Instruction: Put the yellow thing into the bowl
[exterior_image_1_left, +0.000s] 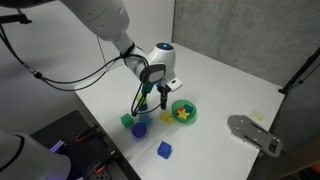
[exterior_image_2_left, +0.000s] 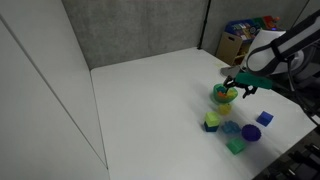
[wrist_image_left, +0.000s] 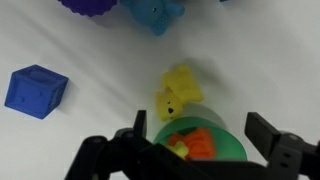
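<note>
**Yellow piece sits against the rim, outside the bowl**

In the wrist view the yellow thing (wrist_image_left: 179, 88) lies on the white table (wrist_image_left: 90, 50) at 12 o'clock of the bowl (wrist_image_left: 234, 143). Its near end meets the green rim. I cannot tell whether it leans on the rim or only touches it. The bowl already holds orange bits (wrist_image_left: 203, 143) and another scrap of yellow. The gripper (wrist_image_left: 195, 126) hangs with its jaws spread wide and nothing between them. Its fingers stand at roughly 9 and 3 o'clock of the bowl, but it is beside the bowl and more nearly over the piece. An exterior view also shows the gripper (exterior_image_1_left: 165, 97) well above the table.

The main risk, as I judge it, is the tight gap. A finger coming down on the 6 o'clock side of the piece has almost no room before the rim. It could land on the rim, tip or shove the light bowl, and spill what is inside.

Closing from the present spot would catch only air. The piece looks lobed and uneven, so a pinch off its middle could twist it out of the pads. It could then skid toward the light-blue toy (wrist_image_left: 155, 14) at 12 o'clock. The blue cube (wrist_image_left: 35, 90), at 9 o'clock, is well apart and no hazard.
</note>
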